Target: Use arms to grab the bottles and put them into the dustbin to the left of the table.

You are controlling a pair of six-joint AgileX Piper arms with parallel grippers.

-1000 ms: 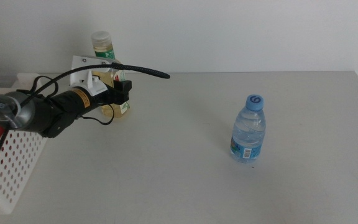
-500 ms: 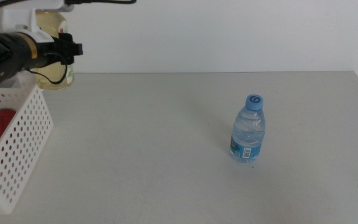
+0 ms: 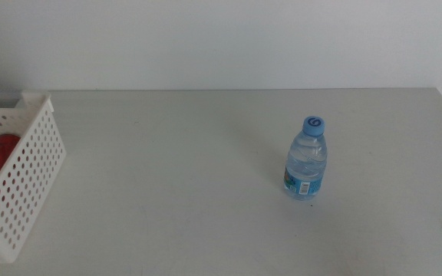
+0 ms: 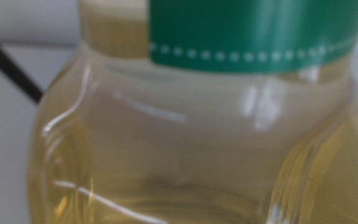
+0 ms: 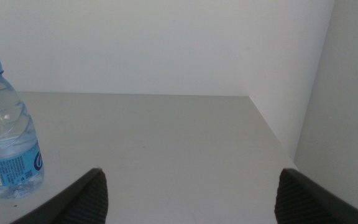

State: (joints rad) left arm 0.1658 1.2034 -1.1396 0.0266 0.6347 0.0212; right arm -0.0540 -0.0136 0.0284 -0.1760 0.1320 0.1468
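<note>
1. Beyond my right fingers (image 5: 188,196), which stand well apart, a plain white wall (image 5: 135,43) runs along the far edge of the surface (image 5: 160,143).
2. A second white wall (image 5: 347,81) meets it at a corner, just beside the surface's edge.
3. Light is soft and even, with faint shadows only.

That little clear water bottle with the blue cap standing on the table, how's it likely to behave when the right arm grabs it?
The small clear plastic water bottle with the blue cap looks full, so probably fairly heavy for its size. Its ribbed thin walls may flex under a squeeze. It stands upright on a narrow base, so a nudge near the cap could tip it, and then it would likely roll. The right gripper waits nearby, jaws open.
</note>
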